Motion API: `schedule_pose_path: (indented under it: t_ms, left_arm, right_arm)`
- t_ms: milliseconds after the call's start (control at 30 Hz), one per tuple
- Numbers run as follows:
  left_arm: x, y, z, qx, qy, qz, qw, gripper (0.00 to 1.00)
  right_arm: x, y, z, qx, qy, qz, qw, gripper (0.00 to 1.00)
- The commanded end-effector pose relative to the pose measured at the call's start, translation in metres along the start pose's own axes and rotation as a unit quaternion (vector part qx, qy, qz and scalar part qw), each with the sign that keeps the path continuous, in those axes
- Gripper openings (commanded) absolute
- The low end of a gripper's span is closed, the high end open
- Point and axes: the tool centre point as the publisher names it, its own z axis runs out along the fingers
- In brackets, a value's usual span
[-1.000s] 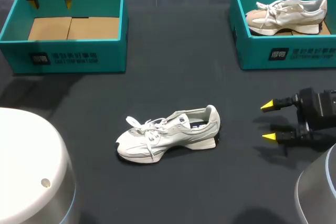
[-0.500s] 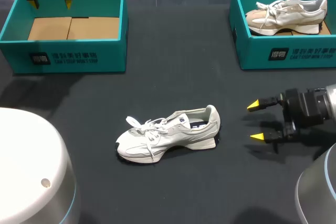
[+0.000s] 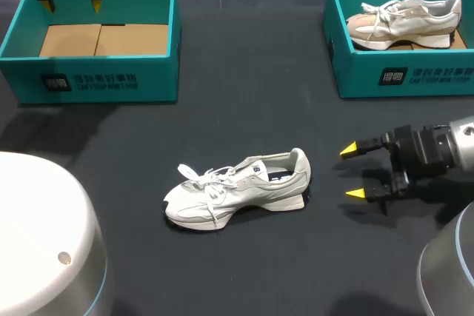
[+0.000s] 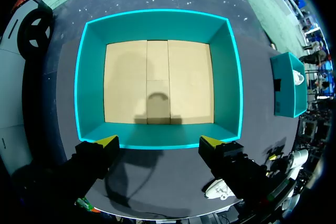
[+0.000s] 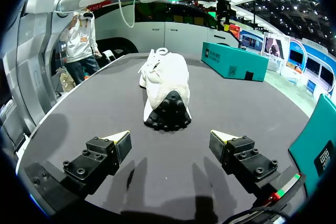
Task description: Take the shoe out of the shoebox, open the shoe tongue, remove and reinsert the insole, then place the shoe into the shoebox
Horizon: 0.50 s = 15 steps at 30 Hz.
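Two parts of the shoe [image 3: 237,189] stay hard to read: its opening shows only a dark lining with a small label, so I cannot tell whether the insole sits inside, and in the right wrist view the shoe [image 5: 165,85] is seen heel-on, which hides its toe. In the left wrist view only a white scrap of it [image 4: 215,188] shows past one finger. Both arms are cut off in the head view, leaving little more than the grippers. The shoe is a pale grey-white trainer with white laces [image 3: 207,179] and a black heel tread [image 5: 168,113]. It stands on its sole near the middle of the dark table [image 3: 244,101], with its toe toward my left side and its heel toward the right gripper [image 3: 352,172]. That gripper is near the heel but apart from it, with its fingers spread and nothing between them [image 5: 170,139]. The left gripper [image 3: 72,5] hangs over the near part of the left shoebox [image 3: 96,79], also spread and holding nothing [image 4: 158,141], above the box's bare cardboard floor [image 4: 157,82]. A second shoe [image 3: 404,20] lies in the right shoebox [image 3: 404,75], its lower edge hidden by the near wall.
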Motion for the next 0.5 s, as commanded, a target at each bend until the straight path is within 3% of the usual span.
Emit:
schedule_pose_path:
  t_ms: [33, 233, 500]
  left_arm:
    - [0.0, 0.0, 0.0, 0.0, 0.0, 0.0, 1.0, 1.0]
    - [0.0, 0.0, 0.0, 0.0, 0.0, 0.0, 1.0, 1.0]
    - [0.0, 0.0, 0.0, 0.0, 0.0, 0.0, 1.0, 1.0]
  right_arm:
    - [0.002, 0.006, 0.017, 0.005, 0.025, -0.019, 1.0, 1.0]
    - [-0.004, 0.009, 0.046, -0.012, 0.046, -0.02, 0.999, 1.0]
    - [-0.011, 0.012, 0.058, -0.018, 0.056, -0.011, 0.998, 1.0]
